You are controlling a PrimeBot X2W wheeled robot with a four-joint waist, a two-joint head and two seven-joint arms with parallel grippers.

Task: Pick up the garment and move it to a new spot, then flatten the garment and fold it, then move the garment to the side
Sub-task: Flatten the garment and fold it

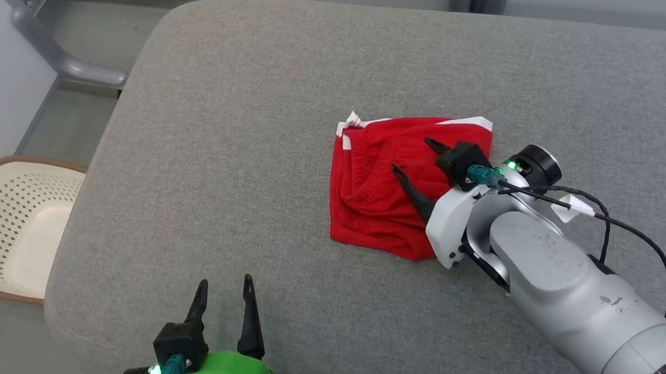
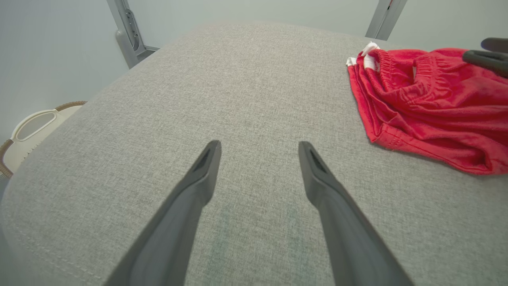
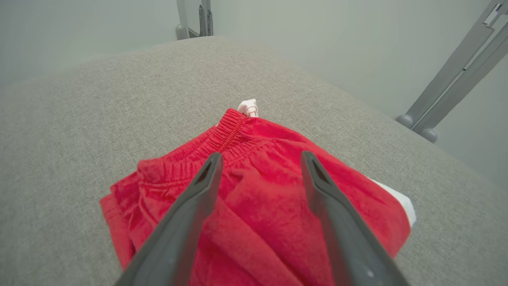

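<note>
Above the red garment [image 1: 371, 208] on the grey cushion [image 1: 243, 128] our right gripper [image 1: 411, 154] stands spread wide and empty — our left gripper [image 1: 225, 280], equally spread, holds nothing.

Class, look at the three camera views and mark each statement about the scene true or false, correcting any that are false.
1. The red garment lies on the grey cushion. True.
2. The right gripper is shut on the garment. False: its jaws stand open over the garment, gripping nothing.
3. The left gripper is open over bare cushion, apart from the garment. True.
4. The garment is spread out flat. False: it lies bunched and creased.
5. A blue bucket stands beside the cushion. False: a cream perforated basket sits there, on the robot's left.
</note>
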